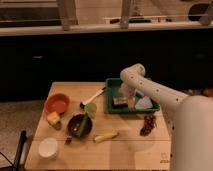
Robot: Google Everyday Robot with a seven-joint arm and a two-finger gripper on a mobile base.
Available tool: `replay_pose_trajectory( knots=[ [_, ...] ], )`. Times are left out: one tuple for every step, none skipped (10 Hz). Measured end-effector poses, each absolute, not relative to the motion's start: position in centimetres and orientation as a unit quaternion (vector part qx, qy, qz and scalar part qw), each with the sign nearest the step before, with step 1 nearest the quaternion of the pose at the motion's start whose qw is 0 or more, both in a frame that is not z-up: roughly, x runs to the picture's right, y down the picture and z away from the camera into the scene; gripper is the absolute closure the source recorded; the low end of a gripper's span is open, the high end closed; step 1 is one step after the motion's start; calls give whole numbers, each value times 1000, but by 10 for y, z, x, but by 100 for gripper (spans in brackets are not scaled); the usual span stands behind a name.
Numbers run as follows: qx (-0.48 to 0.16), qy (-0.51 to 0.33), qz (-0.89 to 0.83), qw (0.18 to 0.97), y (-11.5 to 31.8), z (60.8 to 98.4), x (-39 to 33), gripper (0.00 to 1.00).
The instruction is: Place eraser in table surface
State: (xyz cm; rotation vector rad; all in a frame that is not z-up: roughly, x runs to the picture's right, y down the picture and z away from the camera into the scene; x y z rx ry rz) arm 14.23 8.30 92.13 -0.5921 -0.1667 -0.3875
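Over the green tray [108,95], the gripper [123,96] hangs with its fingers apart, just above the eraser [118,102] lying inside. Grasping looks like the step in hand; next it needs lowering, closing, then carrying out onto the table [130,150].

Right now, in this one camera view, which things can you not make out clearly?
- Gripper, low over the green tray beside the eraser: the arm hides whether it touches the eraser.
- Dark cluster on the table surface, right side: too blurred to identify.
- Robot body: cut off by the right and bottom edges.
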Motion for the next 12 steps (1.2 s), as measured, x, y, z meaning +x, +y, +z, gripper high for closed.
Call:
replay_pose_trajectory(
  knots=[
    [-292,-80,-186,935,85,925,143,20],
    [-294,-79,-183,935,86,926,144,20],
    [-298,-79,-182,934,88,929,144,20],
    [-302,-79,-182,932,90,932,142,21],
    [-307,-82,-182,931,93,935,138,27],
    [-309,-82,-181,930,95,938,138,34],
    [-312,-84,-178,929,96,939,140,47],
    [-312,-86,-177,929,96,939,140,56],
    [-314,-86,-176,929,96,938,141,64],
    [-314,-88,-174,929,95,937,144,78],
    [-313,-89,-175,929,94,936,144,86],
    [-312,-90,-177,929,92,934,144,95]
  ],
)
